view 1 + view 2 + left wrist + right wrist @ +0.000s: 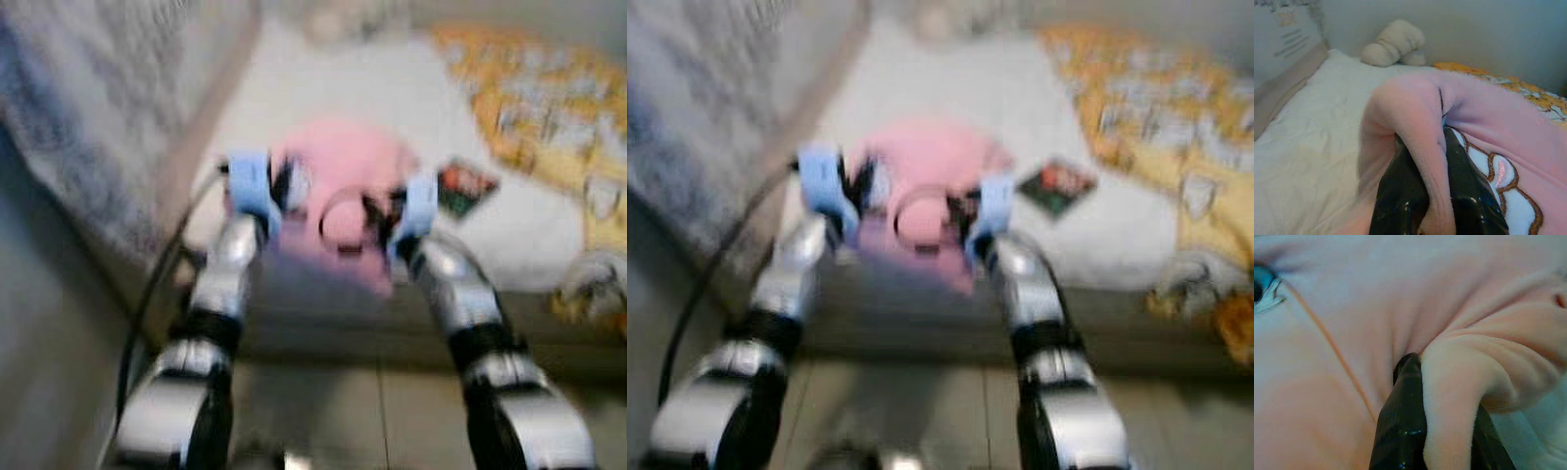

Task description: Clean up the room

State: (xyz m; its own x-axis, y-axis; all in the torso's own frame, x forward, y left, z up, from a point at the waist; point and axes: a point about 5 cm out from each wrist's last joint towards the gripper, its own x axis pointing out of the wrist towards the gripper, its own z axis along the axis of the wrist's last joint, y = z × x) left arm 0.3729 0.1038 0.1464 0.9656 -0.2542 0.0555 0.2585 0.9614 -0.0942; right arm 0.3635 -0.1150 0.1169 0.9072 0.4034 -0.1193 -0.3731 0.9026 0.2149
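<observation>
The left tool [1437,196] is pinching a fold of a soft pink blanket [343,162], with its two black fingers [1396,196] pressed close on each side of the fold. The right tool [1442,431] is pinching another fold of the same pink blanket, and its black fingers [1403,421] squeeze the cloth tight. Both tools hold the blanket up over the near edge of the bed [392,88], one at each side of it. The blanket is fluffy and pink, with a picture sewn on it in white and light blue with thin brown lines. No words can be read on it. The bed has a white sheet. On the bed just right of the blanket lies a small dark square thing [465,188] with red and green on it; it is too blurry to read. Farther right on the bed is a yellow and white patterned quilt [549,117]. At the far end of the bed sits a cream plush toy [1396,44] against the wall.
</observation>
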